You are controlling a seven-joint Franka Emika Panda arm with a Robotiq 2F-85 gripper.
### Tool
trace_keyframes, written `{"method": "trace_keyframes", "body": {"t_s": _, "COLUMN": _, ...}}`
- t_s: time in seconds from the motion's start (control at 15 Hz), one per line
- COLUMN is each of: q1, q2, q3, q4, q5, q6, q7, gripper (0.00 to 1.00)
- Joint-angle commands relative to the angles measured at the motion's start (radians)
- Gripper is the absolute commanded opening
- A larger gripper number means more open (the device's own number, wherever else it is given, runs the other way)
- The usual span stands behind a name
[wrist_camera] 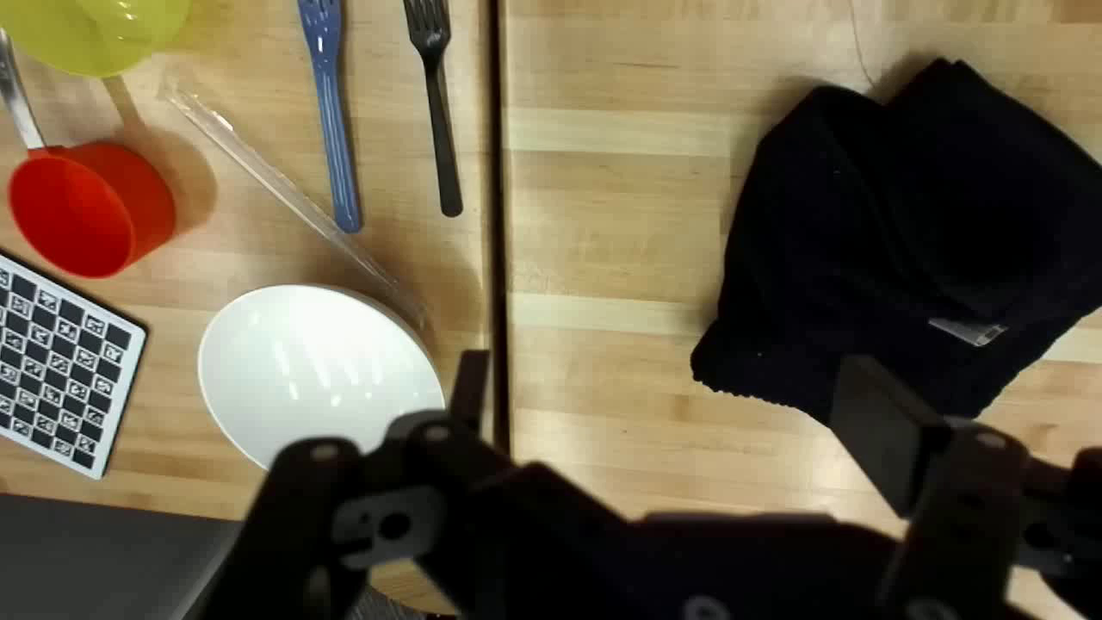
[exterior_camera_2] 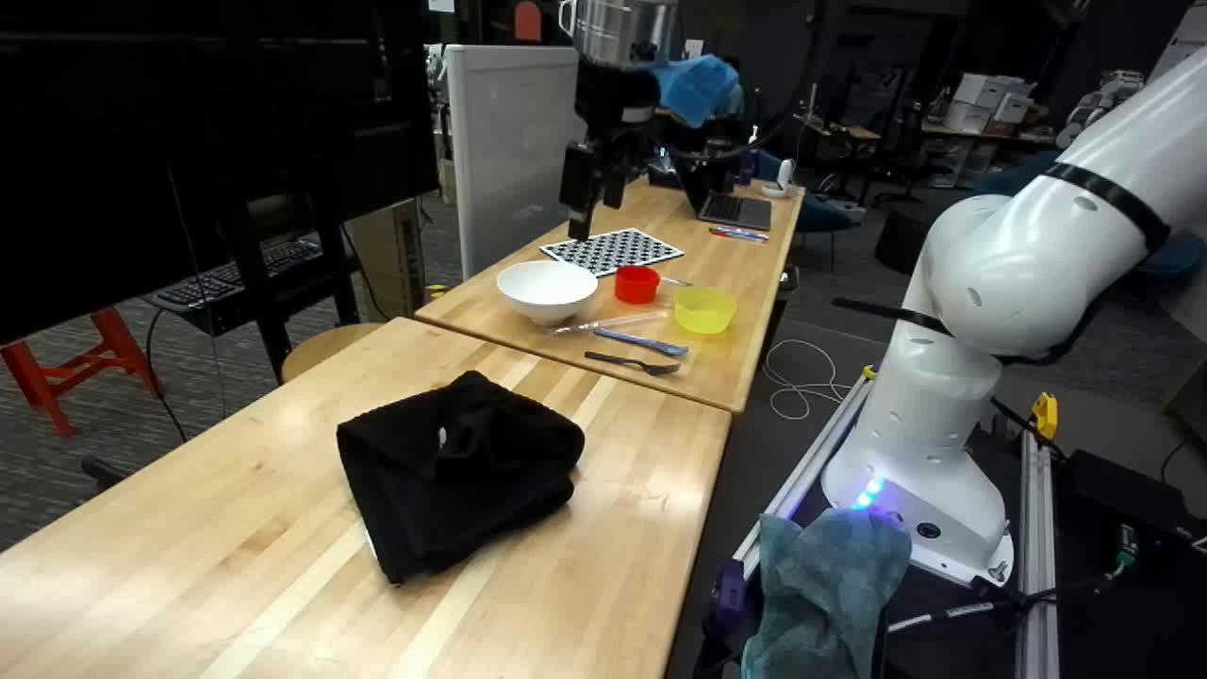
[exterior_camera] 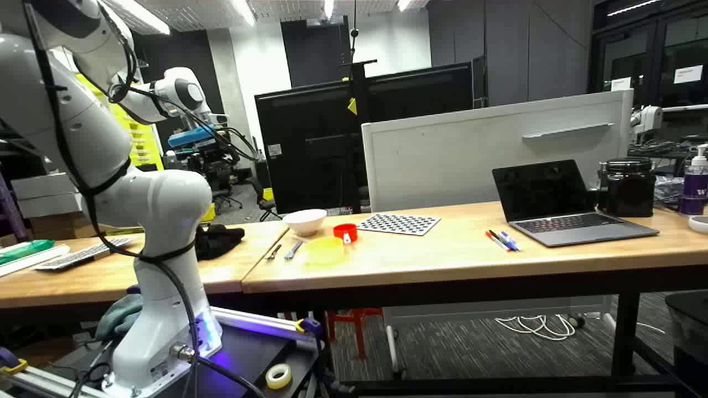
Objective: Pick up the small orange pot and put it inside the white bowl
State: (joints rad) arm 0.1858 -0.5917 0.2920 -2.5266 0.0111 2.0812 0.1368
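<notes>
The small orange pot [wrist_camera: 90, 211] stands upright near the white bowl [wrist_camera: 317, 370], not touching it. The gripper [wrist_camera: 665, 398] hangs higher than the bowl, its fingers spread with nothing between them. The pot is probably light, stiff plastic, unlikely to break but apt to skid; pinching the wall nearest the bowl, one finger inside, likely serves best

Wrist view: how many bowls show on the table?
2: the white bowl, left of centre and partly covered by the claw; the yellow bowl, cut off at the upper-left corner. Any behind the claw would be hidden.
</notes>
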Motion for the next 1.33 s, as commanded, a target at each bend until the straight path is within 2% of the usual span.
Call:
{"method": "trace_keyframes", "body": {"t_s": 0.0, "q1": 0.014, "q2": 0.002, "q3": -0.012, "q4": 0.002, "q5": -0.009, "q6": -0.002, "q7": 0.007, "gripper": 1.0}}
{"method": "trace_keyframes", "body": {"t_s": 0.33, "q1": 0.006, "q2": 0.097, "q3": -0.024, "q4": 0.029, "q5": -0.003, "q6": -0.005, "q7": -0.006, "gripper": 1.0}}
{"method": "trace_keyframes", "body": {"t_s": 0.67, "q1": -0.015, "q2": 0.251, "q3": -0.042, "q4": 0.116, "q5": -0.024, "q6": -0.039, "q7": 0.001, "gripper": 1.0}}
{"method": "trace_keyframes", "body": {"t_s": 1.0, "q1": -0.029, "q2": 0.416, "q3": -0.057, "q4": 0.237, "q5": -0.071, "q6": -0.051, "q7": -0.013, "gripper": 1.0}}
{"method": "trace_keyframes", "body": {"t_s": 1.27, "q1": -0.024, "q2": 0.57, "q3": -0.079, "q4": 0.376, "q5": -0.055, "q6": -0.103, "q7": -0.061, "gripper": 1.0}}
